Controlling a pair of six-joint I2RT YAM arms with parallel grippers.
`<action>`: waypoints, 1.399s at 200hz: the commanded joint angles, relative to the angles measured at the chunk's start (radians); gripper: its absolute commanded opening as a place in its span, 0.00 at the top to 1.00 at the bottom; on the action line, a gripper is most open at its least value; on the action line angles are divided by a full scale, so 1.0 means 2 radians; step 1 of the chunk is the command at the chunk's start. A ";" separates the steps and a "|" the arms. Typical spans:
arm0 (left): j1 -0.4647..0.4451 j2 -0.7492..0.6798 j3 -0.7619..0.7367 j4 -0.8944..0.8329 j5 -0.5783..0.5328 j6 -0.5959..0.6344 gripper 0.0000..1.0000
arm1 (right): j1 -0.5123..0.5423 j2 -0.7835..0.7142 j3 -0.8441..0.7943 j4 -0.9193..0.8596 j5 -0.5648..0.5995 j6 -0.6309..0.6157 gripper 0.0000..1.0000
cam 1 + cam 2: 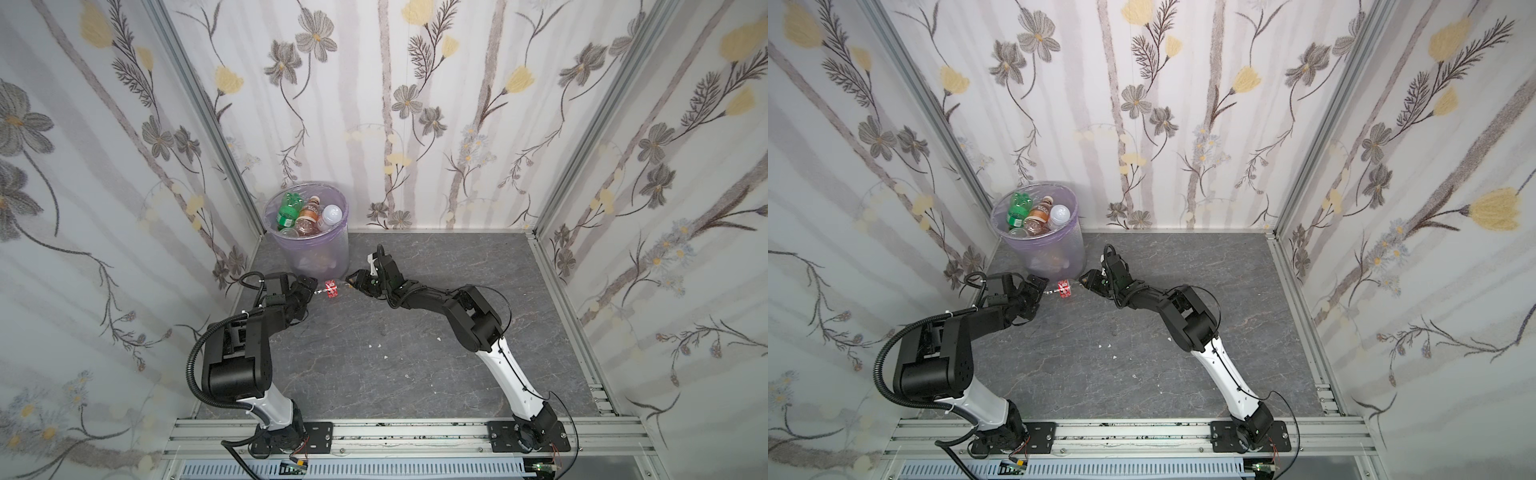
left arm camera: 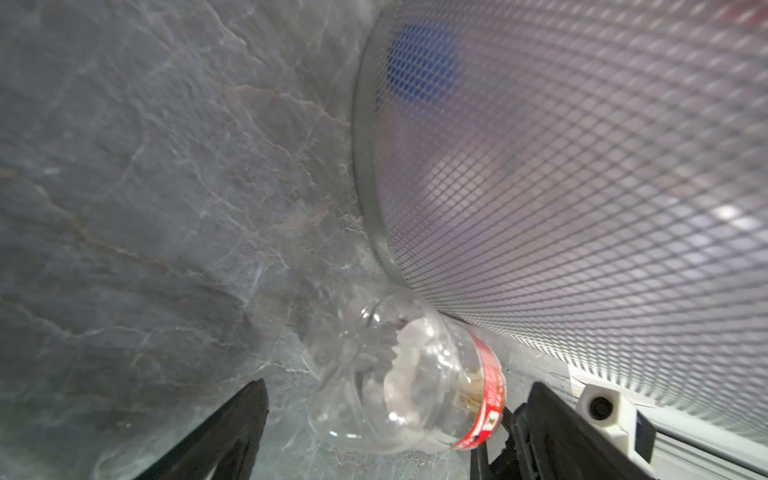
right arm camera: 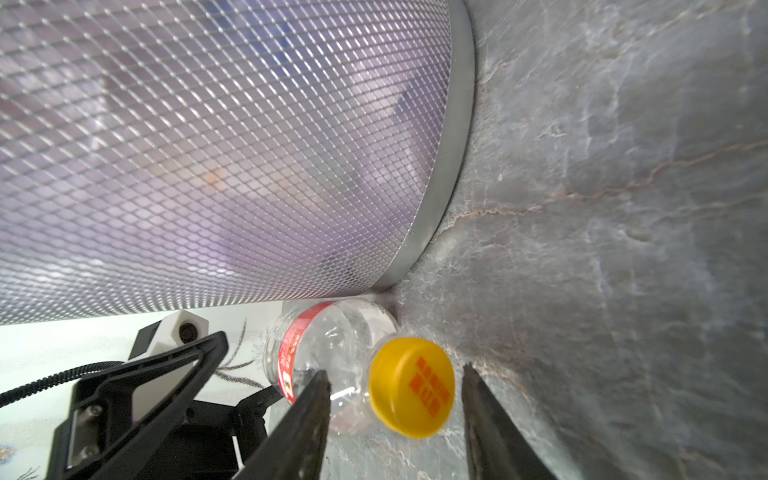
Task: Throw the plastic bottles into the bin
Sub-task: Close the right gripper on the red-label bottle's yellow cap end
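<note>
A: On the right gripper point(image 3: 395, 372) the fingers point(image 3: 307, 419) are apart, one on each side of the yellow cap point(image 3: 411, 386). There's a thin gap on both sides, so no clamp that I can see.
B: Left?
A: The left gripper point(image 2: 397, 388) is spread wide, fingers point(image 2: 237, 424) flanking the bottle's base end. No contact visible there either.
B: Both on the same bottle?
A: Yes. The red-labelled bottle point(image 1: 331, 288) is clear and lies on its side on the grey floor point(image 1: 395, 353), between the two grippers at the foot of the bin point(image 1: 328, 249). In the wrist views it's just beside the bin's base ring. Can't tell if it's touching.
B: Axis?
A: It runs gripper to gripper, along the bin's foot. Cap points at the right arm, base at the left. Each arm looks at it end-on.
B: Which is nearer?
A: About even. I'd say the right has the better bite, since the cap is narrow and already between its fingers. The left would have to close across the full body.
B: Risk?
A: Pinching a round cap end-on could squirt the bottle toward the left arm or into the bin wall. The rim is also well above the bottle, so the lift has to go up before it goes over.
B: Rest of the task?
A: On top in the bin: a green bottle point(image 1: 288, 212), a brown-labelled one point(image 1: 309, 216) and a frosted one point(image 1: 332, 215). This looks like the only bottle on the floor.
</note>
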 commanded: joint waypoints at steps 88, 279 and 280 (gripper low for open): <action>-0.033 0.036 0.003 -0.009 -0.008 0.027 0.15 | 0.006 -0.002 0.000 0.020 -0.003 0.004 0.56; -0.031 0.028 0.004 -0.024 -0.021 0.023 0.13 | 0.006 0.021 0.067 -0.031 0.005 -0.059 0.34; -0.031 0.028 0.004 -0.024 -0.021 0.023 0.13 | 0.006 0.022 0.068 -0.031 0.005 -0.059 0.34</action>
